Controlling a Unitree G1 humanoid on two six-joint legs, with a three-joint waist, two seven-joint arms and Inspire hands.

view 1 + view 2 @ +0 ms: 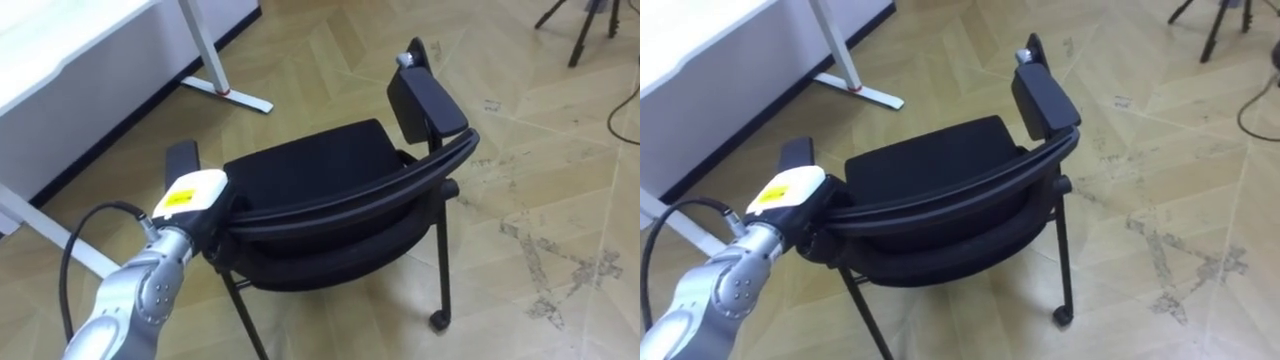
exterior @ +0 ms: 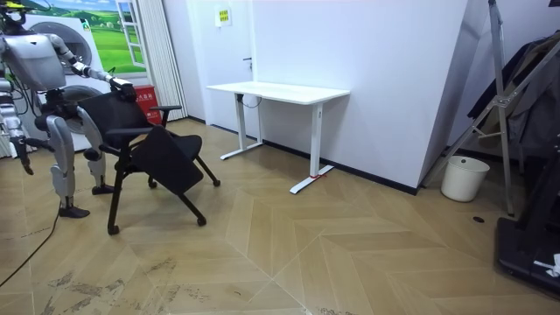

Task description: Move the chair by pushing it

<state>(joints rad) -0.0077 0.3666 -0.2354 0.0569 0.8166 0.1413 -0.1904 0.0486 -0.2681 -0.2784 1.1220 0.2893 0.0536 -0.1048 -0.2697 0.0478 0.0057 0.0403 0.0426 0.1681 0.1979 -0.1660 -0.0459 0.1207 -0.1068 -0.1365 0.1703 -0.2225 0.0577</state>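
A black chair [image 1: 310, 165] with armrests and small wheels stands on the wooden floor in front of me, its curved backrest [image 1: 380, 195] nearest to me. My left hand [image 1: 195, 195] sits at the backrest's left end, its dark fingers curled over the top rail. In the room view I stand behind the chair [image 2: 162, 153] at the room view's left, left arm stretched out to the backrest. My right arm [image 2: 9, 122] hangs at my side by that view's left edge.
A white desk [image 1: 60, 60] on metal legs stands to my left front, its foot [image 1: 228, 93] near the chair. Tripod legs [image 1: 585, 35] rise at the far right. In the room view, a white bucket [image 2: 464, 178] sits by the wall.
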